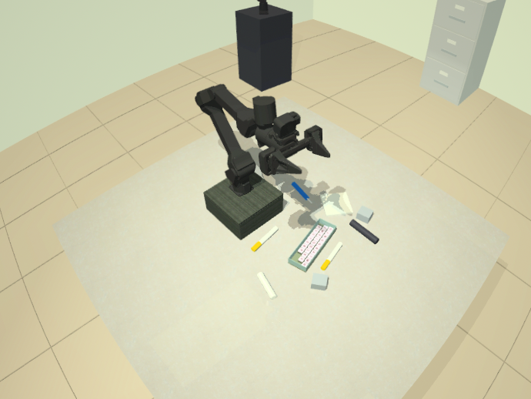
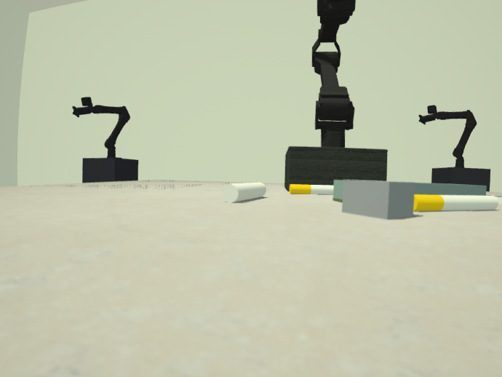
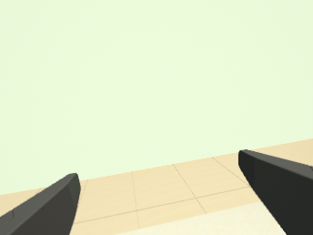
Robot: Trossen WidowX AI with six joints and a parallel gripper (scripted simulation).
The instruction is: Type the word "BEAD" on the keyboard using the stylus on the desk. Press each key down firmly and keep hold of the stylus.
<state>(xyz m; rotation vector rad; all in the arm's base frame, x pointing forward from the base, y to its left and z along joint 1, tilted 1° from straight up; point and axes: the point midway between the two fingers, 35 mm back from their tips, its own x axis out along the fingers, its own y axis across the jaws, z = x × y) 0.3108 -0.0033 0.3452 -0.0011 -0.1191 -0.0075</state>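
My gripper (image 1: 315,163) (image 3: 161,168) is wide open and empty, high above the desk. A short blue stick (image 1: 300,191) with a thin pale tip, which looks like the stylus, lies on the desk below and slightly toward the camera from the fingers in the top view. The keyboard (image 1: 315,245) (image 2: 449,189), with pale pink keys in a green case, lies farther toward the camera, well away from the fingers. Its key letters are too small to read. The wrist view shows only the fingers, wall, floor and a desk edge; no stylus or keyboard shows there.
Yellow-and-white sticks (image 1: 331,256) (image 2: 465,202) lie on both sides of the keyboard. A black cylinder (image 1: 363,231), a white cylinder (image 1: 266,285) (image 2: 245,191), grey blocks (image 1: 319,281) (image 2: 367,199) and a pale, see-through object (image 1: 336,208) lie around it. The arm's dark base block (image 1: 242,210) (image 2: 336,166) stands nearby.
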